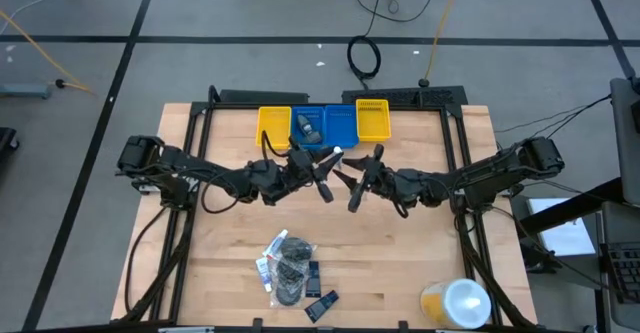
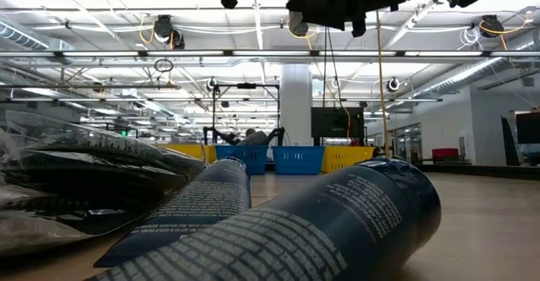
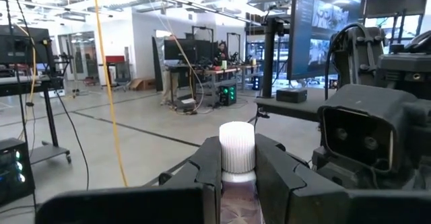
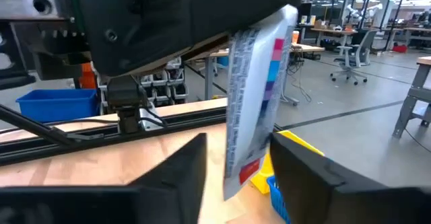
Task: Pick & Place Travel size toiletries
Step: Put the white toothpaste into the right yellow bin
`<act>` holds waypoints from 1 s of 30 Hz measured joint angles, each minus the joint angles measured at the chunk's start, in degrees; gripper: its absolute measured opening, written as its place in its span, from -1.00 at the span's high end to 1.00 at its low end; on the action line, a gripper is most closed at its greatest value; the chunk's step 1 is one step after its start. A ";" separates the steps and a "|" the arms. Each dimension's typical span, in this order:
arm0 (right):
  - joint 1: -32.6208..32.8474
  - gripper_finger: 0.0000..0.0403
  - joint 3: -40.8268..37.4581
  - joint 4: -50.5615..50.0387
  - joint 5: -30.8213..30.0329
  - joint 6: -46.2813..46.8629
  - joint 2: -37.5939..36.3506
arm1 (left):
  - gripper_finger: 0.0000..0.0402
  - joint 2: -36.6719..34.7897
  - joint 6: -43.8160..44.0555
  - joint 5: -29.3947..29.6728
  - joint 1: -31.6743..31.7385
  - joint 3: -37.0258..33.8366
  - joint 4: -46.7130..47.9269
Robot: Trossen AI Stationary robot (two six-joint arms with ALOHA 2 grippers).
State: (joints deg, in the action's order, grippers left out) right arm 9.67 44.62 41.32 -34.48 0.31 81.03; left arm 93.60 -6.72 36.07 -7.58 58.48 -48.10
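Left tool (image 3: 237, 183): dark fingers clamped on a small tube with a ribbed white cap (image 3: 237, 146), held above the counter's middle. Right tool (image 4: 237, 177): fingers parted either side of a flat, glossy white tube end (image 4: 252, 103); contact cannot be told. Remaining toiletries (image 1: 290, 265): heaped near the pale wooden counter's (image 1: 400, 263) front edge. Yellow and blue bins (image 1: 325, 123) at rear.

A small white-and-blue plastic tube with a ribbed white cap (image 3: 237, 146) stands upright, clamped between dark fingers above the worktop, its crimped flat end with coloured print (image 4: 259, 96) hanging down. The remaining dark mini bottles, black packets and tubes (image 1: 292, 265) lie heaped near the worktop's front edge
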 joint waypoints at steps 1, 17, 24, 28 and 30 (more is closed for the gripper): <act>0.00 0.39 0.00 0.00 -0.02 0.03 0.00 | 0.75 0.00 0.00 0.00 -0.04 0.00 0.00; 0.00 0.99 0.00 -1.27 -0.66 -0.51 0.00 | 0.73 0.00 -0.94 0.29 0.00 0.00 0.96; 0.04 1.00 0.00 -1.22 -1.60 -1.39 -0.02 | 0.56 -0.01 -4.25 1.45 -0.02 0.00 0.33; 0.04 1.00 0.00 -1.32 -3.83 -1.97 -0.02 | 0.44 -0.47 -6.93 4.23 -0.40 0.00 -0.72; 0.09 1.00 0.00 -1.12 -6.03 -3.15 -0.02 | 0.38 -0.85 -7.96 5.74 -0.82 0.00 -1.94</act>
State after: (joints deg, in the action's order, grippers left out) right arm 9.76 44.62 40.20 -40.51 -2.84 81.01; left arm 92.76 -14.68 41.82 -8.40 58.48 -50.04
